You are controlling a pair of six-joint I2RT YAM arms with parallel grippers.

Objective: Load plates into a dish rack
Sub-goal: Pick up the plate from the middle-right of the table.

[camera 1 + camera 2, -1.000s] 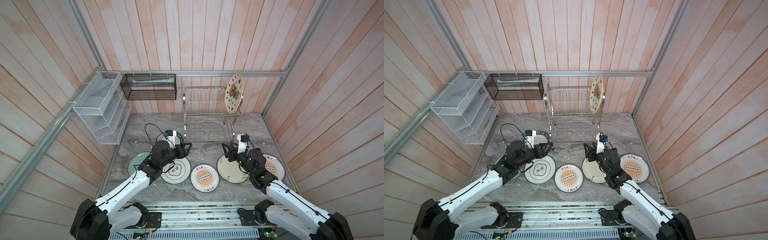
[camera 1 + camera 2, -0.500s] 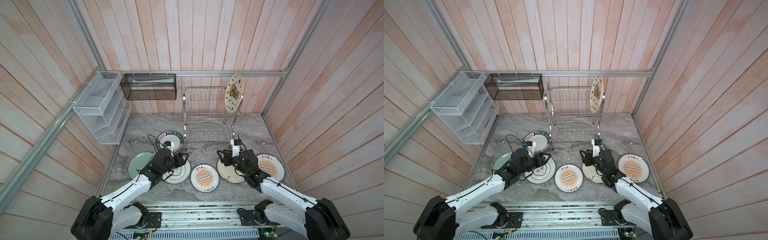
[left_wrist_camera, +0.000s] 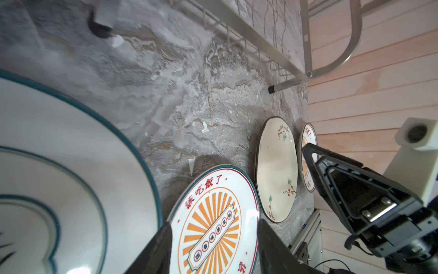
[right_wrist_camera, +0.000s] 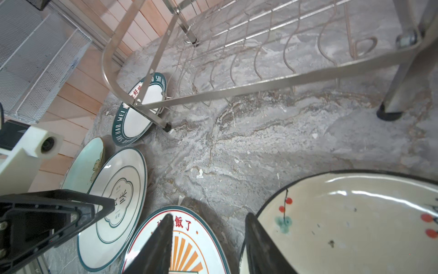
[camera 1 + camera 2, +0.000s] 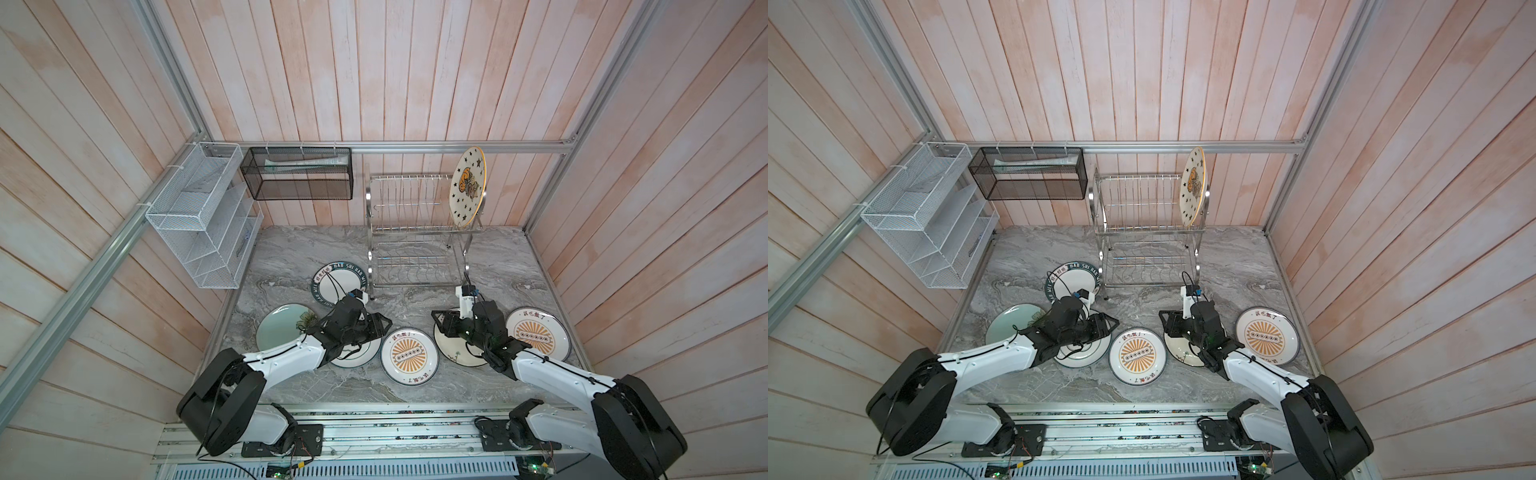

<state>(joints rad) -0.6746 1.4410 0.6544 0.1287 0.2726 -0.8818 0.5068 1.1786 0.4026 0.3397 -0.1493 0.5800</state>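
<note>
Plates [image 5: 409, 356] are laid flat, crowded, on the surface [image 5: 291, 249]; both arms' jaws are seen apart, empty. A thin rim could be slipped off, neighbours knocked.

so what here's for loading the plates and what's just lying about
For the job: dish rack, starred plate in it, lettered-rim plate, pale green plate, quatrefoil plate, floral plate, middle sunburst plate, rightmost sunburst plate.
Just there: white mesh organizer, black mesh basket.
</note>
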